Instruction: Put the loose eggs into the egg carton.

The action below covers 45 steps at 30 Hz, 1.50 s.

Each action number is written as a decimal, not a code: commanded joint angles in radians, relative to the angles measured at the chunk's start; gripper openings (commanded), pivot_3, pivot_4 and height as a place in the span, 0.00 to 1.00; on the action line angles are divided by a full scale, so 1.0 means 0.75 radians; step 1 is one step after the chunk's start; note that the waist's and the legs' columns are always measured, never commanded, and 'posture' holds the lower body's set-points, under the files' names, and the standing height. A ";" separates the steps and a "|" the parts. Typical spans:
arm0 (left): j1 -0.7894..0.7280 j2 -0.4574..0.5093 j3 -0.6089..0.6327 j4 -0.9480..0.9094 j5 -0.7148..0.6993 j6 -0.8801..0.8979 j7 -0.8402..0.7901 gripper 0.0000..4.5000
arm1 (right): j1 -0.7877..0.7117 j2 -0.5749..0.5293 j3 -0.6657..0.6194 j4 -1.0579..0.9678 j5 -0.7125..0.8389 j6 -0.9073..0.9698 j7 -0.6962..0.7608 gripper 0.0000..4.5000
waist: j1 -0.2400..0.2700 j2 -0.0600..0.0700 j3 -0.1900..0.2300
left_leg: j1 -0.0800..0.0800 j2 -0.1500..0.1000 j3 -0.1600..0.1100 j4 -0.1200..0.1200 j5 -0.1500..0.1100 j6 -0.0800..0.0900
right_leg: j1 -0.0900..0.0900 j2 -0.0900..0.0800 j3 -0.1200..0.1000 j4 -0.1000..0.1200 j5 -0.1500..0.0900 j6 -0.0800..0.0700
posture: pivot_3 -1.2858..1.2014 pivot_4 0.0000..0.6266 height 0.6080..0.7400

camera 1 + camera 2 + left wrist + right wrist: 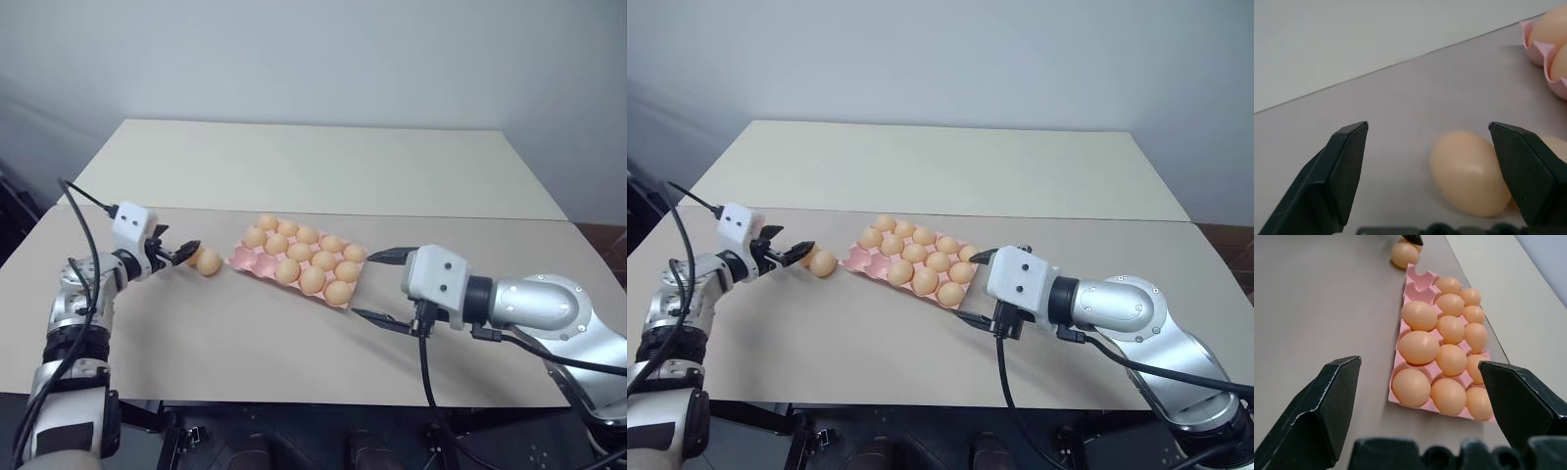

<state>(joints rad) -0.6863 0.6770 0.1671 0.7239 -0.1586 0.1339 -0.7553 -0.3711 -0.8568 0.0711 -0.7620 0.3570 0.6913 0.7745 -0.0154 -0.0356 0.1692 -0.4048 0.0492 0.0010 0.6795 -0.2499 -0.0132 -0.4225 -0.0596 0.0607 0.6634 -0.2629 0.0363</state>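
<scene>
While the pale beige flat-topped counter [323, 176] carries all the task items, the flat, lidless pink moulded egg carton [241, 258] lies near its middle, set at a slant to the counter's front edge. Smooth light orange-tan oval eggs fill most of its cups; thirteen can be counted in the left eye view. The right wrist view shows two neighbouring cups [1420, 278] standing vacant at the carton end nearest the loose eggs.

Two loose eggs lie on the counter just beside that end of the carton, on the robot's left of it. The nearer loose egg [209, 262] is in plain sight. The second loose egg [1552, 147] is just beside or touching the first and is mostly covered by a finger in the left wrist view.

Left hand [179, 254]: the two black fingers stand spread wide apart and hold nothing. The hand points toward the loose eggs at counter level. In the left wrist view one fingertip [1528, 171] overlaps the edge of the nearer loose egg; whether it touches cannot be told. The other finger stands well clear on the opposite side, over bare counter.

Right hand [377, 287]: the fingers are likewise spread wide and hold nothing. The hand hangs just off the opposite end of the carton, pointing along it, apart from it.
</scene>
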 commanded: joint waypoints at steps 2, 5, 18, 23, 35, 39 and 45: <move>-0.050 0.005 -0.004 0.069 0.015 -0.064 -0.003 0.95 | 0.010 -0.009 -0.038 -0.068 0.003 0.021 -0.031 1.00 | -0.001 0.000 0.000 | 0.000 0.000 0.000 0.000 0.000 0.000 | 0.000 0.000 0.000 0.000 0.000 0.000 | 0.52 0.24 1.00; -0.060 -0.003 -0.012 0.097 0.022 -0.081 -0.007 0.95 | 0.013 -0.012 -0.043 -0.068 0.004 0.023 -0.033 1.00 | 0.001 0.000 0.000 | 0.000 0.000 0.000 0.000 0.000 0.000 | 0.000 0.000 0.000 0.000 0.000 0.000 | 0.52 0.24 1.00; -0.075 -0.001 -0.031 0.076 0.030 -0.005 -0.057 0.57 | 0.004 -0.012 -0.036 -0.058 -0.002 0.025 -0.038 1.00 | 0.000 0.000 0.000 | 0.000 0.000 0.000 0.000 0.000 0.000 | 0.000 0.000 0.000 0.000 0.000 0.000 | 0.52 0.24 1.00; -0.060 0.002 -0.051 0.050 0.064 0.006 -0.025 0.38 | -0.003 -0.007 -0.026 -0.049 -0.006 0.021 -0.038 1.00 | 0.001 0.000 0.000 | 0.000 0.000 0.000 0.000 0.000 0.000 | 0.000 0.000 0.000 0.000 0.000 0.000 | 0.52 0.24 1.00; 0.056 0.070 0.094 -0.121 -0.073 -0.033 -0.079 0.38 | -0.013 0.002 -0.004 -0.035 -0.018 0.009 -0.040 1.00 | -0.003 0.000 0.000 | 0.000 0.000 0.000 0.000 0.000 0.000 | 0.000 0.000 0.000 0.000 0.000 0.000 | 0.52 0.24 1.00; 0.135 0.108 0.156 -0.195 -0.145 -0.050 -0.170 0.38 | -0.007 0.006 0.005 -0.034 -0.023 0.009 -0.043 1.00 | 0.001 0.000 0.000 | 0.000 0.000 0.000 0.000 0.000 0.000 | 0.000 0.000 0.000 0.000 0.000 0.000 | 0.52 0.24 1.00; 0.165 0.118 0.227 -0.236 -0.252 -0.020 -0.234 0.38 | -0.003 0.010 0.010 -0.037 -0.027 0.011 -0.047 1.00 | 0.005 0.000 0.000 | 0.000 0.000 0.000 0.000 0.000 0.000 | 0.001 0.000 0.000 0.000 0.000 0.000 | 0.52 0.24 1.00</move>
<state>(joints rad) -0.5508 0.7492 0.3001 0.5852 -0.3073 0.1141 -0.9124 -0.3689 -0.8523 0.0979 -0.7712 0.3403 0.7089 0.7509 -0.0116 -0.0357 0.1692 -0.4048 0.0494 0.0007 0.6797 -0.2499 -0.0133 -0.4221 -0.0598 0.0604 0.6636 -0.2629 0.0363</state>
